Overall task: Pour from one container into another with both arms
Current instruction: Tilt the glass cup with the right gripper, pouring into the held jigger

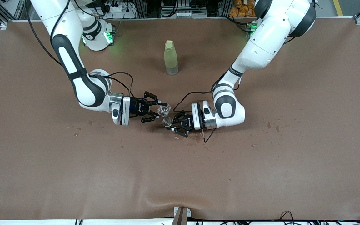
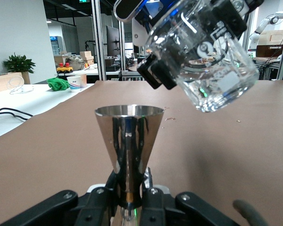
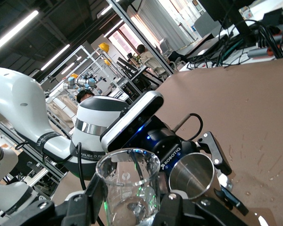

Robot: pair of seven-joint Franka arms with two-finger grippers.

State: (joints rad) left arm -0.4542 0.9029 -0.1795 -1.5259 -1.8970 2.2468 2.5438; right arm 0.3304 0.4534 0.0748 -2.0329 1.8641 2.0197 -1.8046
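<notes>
My right gripper (image 1: pixel 158 110) is shut on the tiny clear cup (image 1: pixel 164 110), which hangs tilted over the middle of the table. In the right wrist view the glassy cup (image 3: pixel 129 186) sits between the fingers (image 3: pixel 179 207). My left gripper (image 1: pixel 171 122) is shut on the slim lower part of the grey-rimmed cup (image 1: pixel 167 121), which stands upright. In the left wrist view this metal cup (image 2: pixel 129 136) rises from my left gripper (image 2: pixel 129 205), and the clear cup (image 2: pixel 210 61) hangs tilted just above and beside its rim. I see no stream between them.
The tall yellow-green bottle (image 1: pixel 171 57) stands on the brown table (image 1: pixel 261 172), farther from the front camera than both grippers. Small wet spots (image 1: pixel 77 128) mark the cloth near the grippers. A black cable (image 1: pixel 208 137) trails by the left wrist.
</notes>
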